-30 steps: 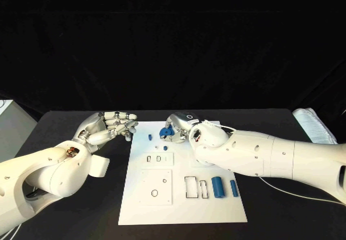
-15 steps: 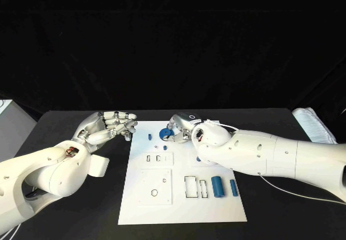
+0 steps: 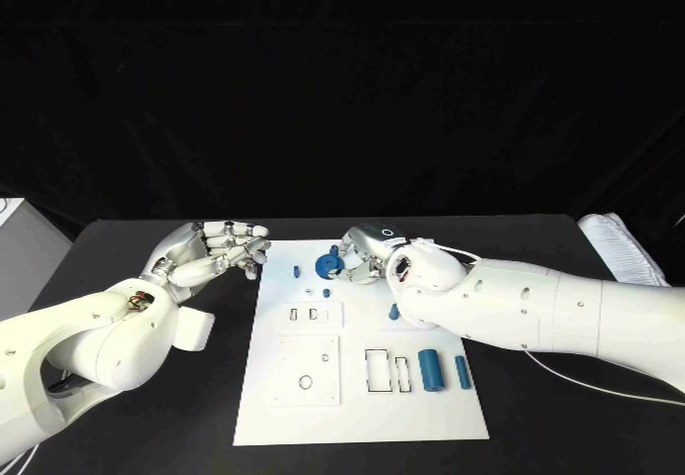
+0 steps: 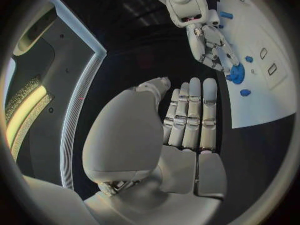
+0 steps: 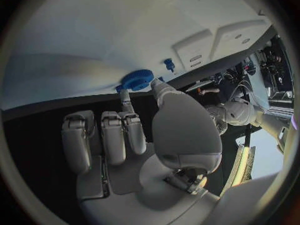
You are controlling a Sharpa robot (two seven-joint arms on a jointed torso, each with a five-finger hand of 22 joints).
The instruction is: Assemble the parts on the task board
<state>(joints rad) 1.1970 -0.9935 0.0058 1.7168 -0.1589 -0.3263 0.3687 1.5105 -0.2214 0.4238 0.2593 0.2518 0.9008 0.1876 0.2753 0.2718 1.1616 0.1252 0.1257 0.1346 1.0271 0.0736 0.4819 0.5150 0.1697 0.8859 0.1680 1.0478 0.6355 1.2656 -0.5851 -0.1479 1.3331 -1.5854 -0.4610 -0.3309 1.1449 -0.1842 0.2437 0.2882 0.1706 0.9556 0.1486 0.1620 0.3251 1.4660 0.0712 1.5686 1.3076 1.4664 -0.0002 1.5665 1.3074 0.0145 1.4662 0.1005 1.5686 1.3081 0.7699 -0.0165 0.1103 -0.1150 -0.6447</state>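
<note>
Now the right hand (image 3: pixel 364 259) has let go of a blue round part (image 3: pixel 327 264) on the far end of the task board (image 3: pixel 364 421), and the step just done looks like placing it. The left hand (image 3: pixel 217 249) hovers just beside the board's far left edge, fingers curled on nothing. Next, I judge, the right hand needs drawing clear of the part.

Task board (image 3: pixel 429 421) mid-table, left hand (image 3: pixel 214 252) beside, right hand (image 3: pixel 360 259) apparently above
</note>
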